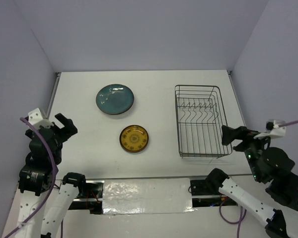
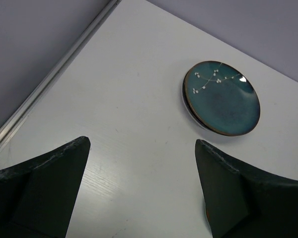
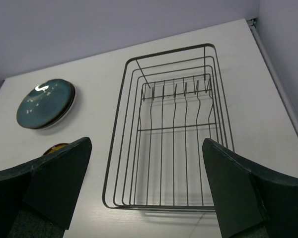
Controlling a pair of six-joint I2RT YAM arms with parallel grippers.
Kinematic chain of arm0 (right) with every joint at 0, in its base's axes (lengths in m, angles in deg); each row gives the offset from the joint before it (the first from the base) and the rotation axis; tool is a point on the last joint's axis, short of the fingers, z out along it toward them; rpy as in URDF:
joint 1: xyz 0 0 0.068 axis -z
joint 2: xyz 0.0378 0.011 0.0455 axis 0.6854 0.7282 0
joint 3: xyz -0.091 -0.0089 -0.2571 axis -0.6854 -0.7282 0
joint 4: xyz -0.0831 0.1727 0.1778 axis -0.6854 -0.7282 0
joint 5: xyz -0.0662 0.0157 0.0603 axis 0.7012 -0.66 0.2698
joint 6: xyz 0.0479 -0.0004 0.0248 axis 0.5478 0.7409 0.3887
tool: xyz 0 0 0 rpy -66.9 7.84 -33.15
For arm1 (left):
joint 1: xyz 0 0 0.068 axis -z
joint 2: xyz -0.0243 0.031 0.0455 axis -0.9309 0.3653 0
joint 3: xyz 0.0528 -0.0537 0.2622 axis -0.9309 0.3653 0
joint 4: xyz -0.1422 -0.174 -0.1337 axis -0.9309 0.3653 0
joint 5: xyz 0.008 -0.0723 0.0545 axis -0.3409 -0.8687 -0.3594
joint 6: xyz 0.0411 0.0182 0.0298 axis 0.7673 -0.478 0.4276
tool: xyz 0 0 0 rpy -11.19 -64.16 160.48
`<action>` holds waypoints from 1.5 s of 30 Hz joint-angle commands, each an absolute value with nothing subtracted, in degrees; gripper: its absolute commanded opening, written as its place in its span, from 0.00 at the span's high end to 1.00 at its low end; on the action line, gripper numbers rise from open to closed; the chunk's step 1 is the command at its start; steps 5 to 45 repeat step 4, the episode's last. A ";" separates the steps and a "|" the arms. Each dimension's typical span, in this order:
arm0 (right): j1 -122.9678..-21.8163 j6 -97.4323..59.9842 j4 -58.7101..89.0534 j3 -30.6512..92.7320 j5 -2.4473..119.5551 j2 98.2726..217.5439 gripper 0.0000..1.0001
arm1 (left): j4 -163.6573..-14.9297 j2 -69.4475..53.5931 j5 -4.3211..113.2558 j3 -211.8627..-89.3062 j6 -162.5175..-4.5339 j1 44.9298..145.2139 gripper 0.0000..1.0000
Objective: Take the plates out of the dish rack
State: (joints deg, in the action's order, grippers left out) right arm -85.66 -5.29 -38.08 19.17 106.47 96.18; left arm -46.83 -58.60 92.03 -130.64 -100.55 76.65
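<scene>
The wire dish rack stands at the right of the table with nothing in it; the right wrist view shows its bare prongs. A dark teal plate tops a stack at the back left; it also shows in the left wrist view and the right wrist view. A small yellow-brown plate lies in the middle, a sliver showing in the right wrist view. My left gripper is open and empty at the left edge. My right gripper is open and empty beside the rack's near right corner.
Purple walls close the table on three sides. A raised rail runs along the table's left edge. A glossy white strip lies at the near edge between the arm bases.
</scene>
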 commanded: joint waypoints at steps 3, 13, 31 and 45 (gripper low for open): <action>-85.72 -3.39 -43.38 20.36 109.35 91.59 0.00 | -48.87 -59.25 90.94 -130.18 -100.16 76.75 0.00; -85.72 -3.39 -43.21 19.75 109.35 91.59 0.00 | -48.87 -59.08 90.51 -130.10 -100.16 76.75 0.00; -85.72 -3.39 -43.21 19.75 109.35 91.59 0.00 | -48.87 -59.08 90.51 -130.10 -100.16 76.75 0.00; -85.72 -3.39 -43.21 19.75 109.35 91.59 0.00 | -48.87 -59.08 90.51 -130.10 -100.16 76.75 0.00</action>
